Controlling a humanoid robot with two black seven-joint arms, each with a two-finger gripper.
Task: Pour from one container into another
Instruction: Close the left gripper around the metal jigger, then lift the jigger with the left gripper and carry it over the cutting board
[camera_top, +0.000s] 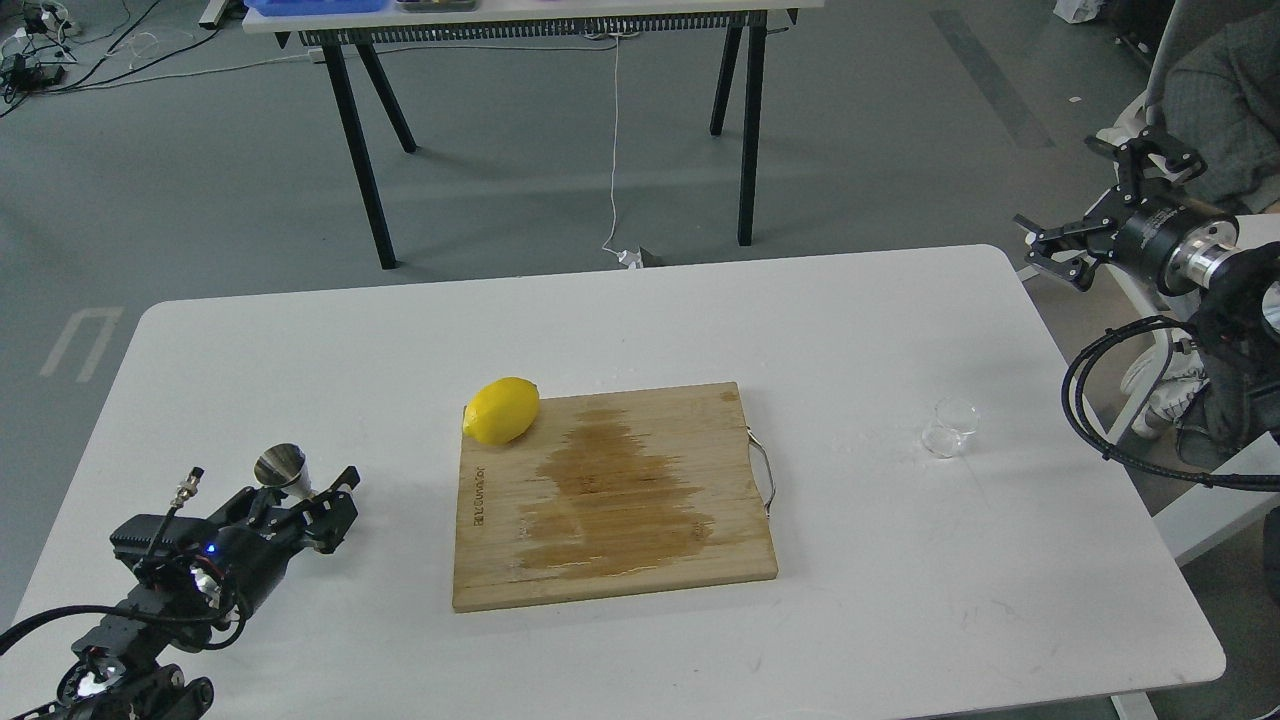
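Glass cup and steel jigger, the two things for the pouring, sit at opposite ends of the white surface, well apart from each other, and between them lies the largest thing on it, a bamboo cutting board. The board has a dark wet-looking stain spread across its middle, small printed lettering along its left edge and a thin metal handle on its right edge. A yellow lemon rests at the board's far left corner, partly over the edge. The robot's left arm comes in low at the near left, and its left tool lies close above the surface at the jigger; its dark fingers are seen from behind, one on either side of the jigger's base, and whether they touch it I cannot tell. The right tool hangs in the air beyond the surface's far right corner, its fingers spread wide with nothing between them, well away from the cup. The jigger stands upright, its shiny open cone facing up. The clear cup, short and round, stands upright near the right edge of the surface, to the right of the board's handle; whether anything is in it cannot be made out.
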